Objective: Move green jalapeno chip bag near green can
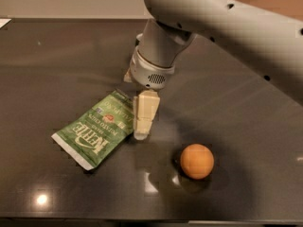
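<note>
The green jalapeno chip bag [97, 129] lies flat on the dark table, slanting from lower left to upper right, with its "KETTLE" lettering facing up. My gripper [142, 132] hangs from the big grey arm [161, 51] and points down at the bag's upper right end, at or just above the table. The green can is hidden behind the arm's wrist.
An orange ball [197, 161] sits on the table to the right of the bag, in front of the gripper. The dark table [57, 60] runs to a front edge at the bottom of the view. The arm's upper link crosses the upper right.
</note>
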`<state>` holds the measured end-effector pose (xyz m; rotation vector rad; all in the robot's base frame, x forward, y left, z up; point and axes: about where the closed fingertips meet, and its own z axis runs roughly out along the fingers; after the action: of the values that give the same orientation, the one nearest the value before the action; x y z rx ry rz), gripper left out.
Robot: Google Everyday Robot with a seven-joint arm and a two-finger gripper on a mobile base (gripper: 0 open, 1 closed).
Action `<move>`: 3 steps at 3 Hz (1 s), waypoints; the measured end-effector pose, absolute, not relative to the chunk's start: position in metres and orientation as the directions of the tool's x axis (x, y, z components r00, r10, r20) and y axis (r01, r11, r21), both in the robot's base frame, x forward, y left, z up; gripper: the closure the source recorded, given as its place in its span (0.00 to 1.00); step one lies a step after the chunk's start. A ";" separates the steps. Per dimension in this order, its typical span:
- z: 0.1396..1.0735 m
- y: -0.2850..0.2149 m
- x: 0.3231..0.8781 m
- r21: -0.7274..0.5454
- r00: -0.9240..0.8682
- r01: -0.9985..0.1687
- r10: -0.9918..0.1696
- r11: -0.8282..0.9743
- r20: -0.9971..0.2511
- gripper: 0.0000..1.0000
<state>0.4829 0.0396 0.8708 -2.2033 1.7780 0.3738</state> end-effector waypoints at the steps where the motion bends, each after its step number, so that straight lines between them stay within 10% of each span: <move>1: 0.853 0.051 0.491 -0.044 0.193 -0.981 -0.905 -0.191 -0.379 0.00; 3: 0.827 0.054 0.508 -0.011 0.148 -0.988 -0.919 -0.155 -0.366 0.00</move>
<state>0.5079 0.0539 0.8274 -2.1770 1.8589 0.4013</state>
